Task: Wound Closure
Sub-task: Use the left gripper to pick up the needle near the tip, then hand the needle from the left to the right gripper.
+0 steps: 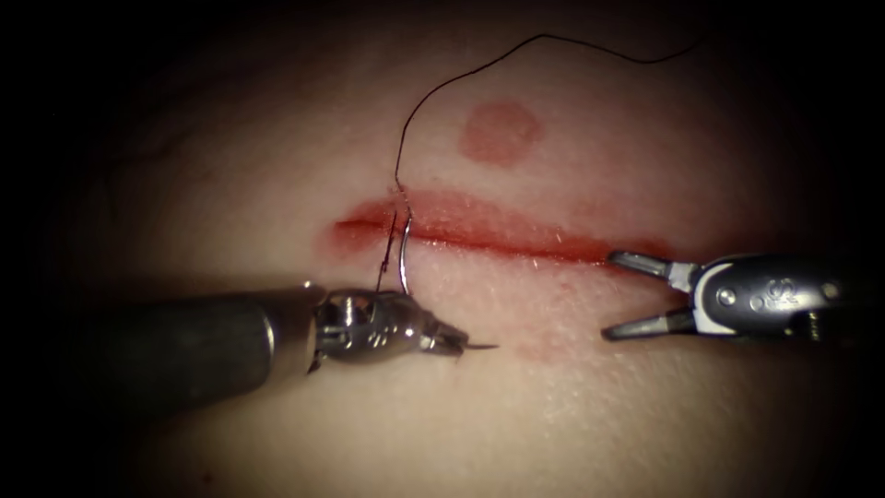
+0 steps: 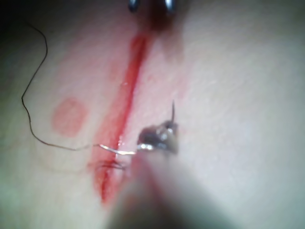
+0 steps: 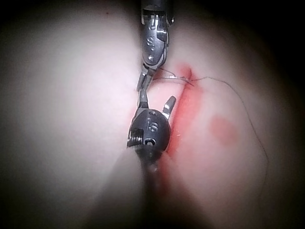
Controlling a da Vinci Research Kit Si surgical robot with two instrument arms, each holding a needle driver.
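Observation:
My left tool (image 1: pixel 454 342) lies below the left end of the cut (image 1: pixel 516 238), jaws shut on the curved needle (image 1: pixel 405 258) close to its tip, which pokes out past the jaws. The needle arches up across the cut; its tail meets the far edge there, and I cannot tell whether it is still in the tissue. Black thread (image 1: pixel 461 78) runs from the tail up and off to the right. My right tool (image 1: pixel 612 296) sits at the cut's right end, jaws open, holding nothing. The left wrist view shows the left tool (image 2: pixel 159 138) gripping the needle (image 2: pixel 119 150). The right tool (image 3: pixel 155 101) faces the left tool (image 3: pixel 153 43).
A round red mark (image 1: pixel 501 132) lies on the tissue (image 1: pixel 645 424) beyond the cut, beside the thread's arc. Red fluid lines the cut along its length. The thread loop (image 2: pixel 28 105) rests loosely on the tissue on the far side.

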